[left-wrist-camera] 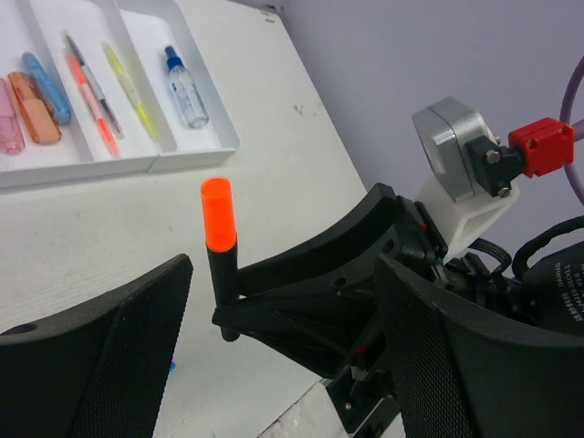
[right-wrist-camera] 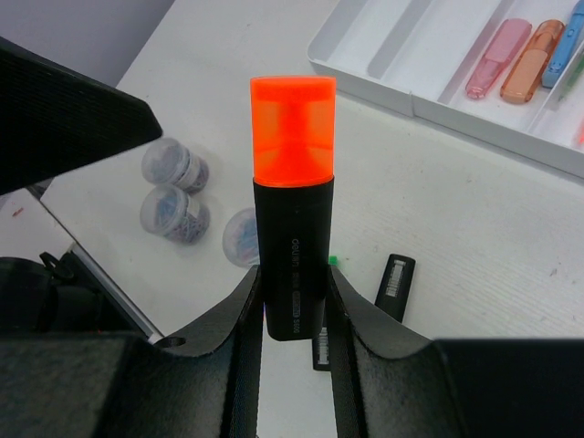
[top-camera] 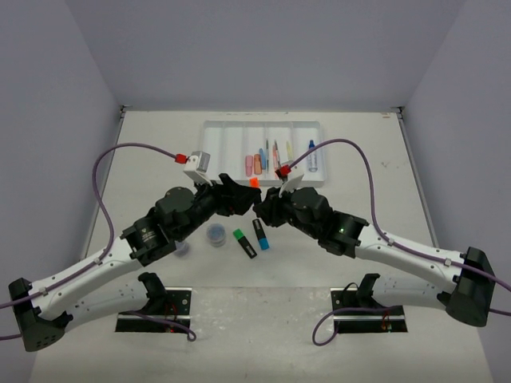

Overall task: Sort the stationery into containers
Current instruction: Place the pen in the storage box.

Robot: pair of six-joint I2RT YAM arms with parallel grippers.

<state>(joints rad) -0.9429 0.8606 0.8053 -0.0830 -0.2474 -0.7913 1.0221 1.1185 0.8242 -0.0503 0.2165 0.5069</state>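
My right gripper [right-wrist-camera: 294,292] is shut on a black-bodied highlighter [right-wrist-camera: 292,246] with an orange cap, held upright above the table. From above, its orange cap [top-camera: 254,182] shows just in front of the white tray [top-camera: 263,128]. My left gripper [left-wrist-camera: 283,310] is open, its wide fingers [left-wrist-camera: 119,338] standing on either side of the right gripper's jaws and the highlighter [left-wrist-camera: 219,246] without touching them. On the table lie a green highlighter [top-camera: 244,242] and a blue highlighter [top-camera: 261,233]. Three clear tubs [right-wrist-camera: 173,214] stand to the left.
The tray's [left-wrist-camera: 196,155] compartments hold pink [left-wrist-camera: 9,119], orange [left-wrist-camera: 35,108] and blue [left-wrist-camera: 47,87] highlighters, thin pens [left-wrist-camera: 91,100] and a blue-capped bottle [left-wrist-camera: 185,87]. Both arms meet over the table's middle, close together. Purple cables arc above each wrist.
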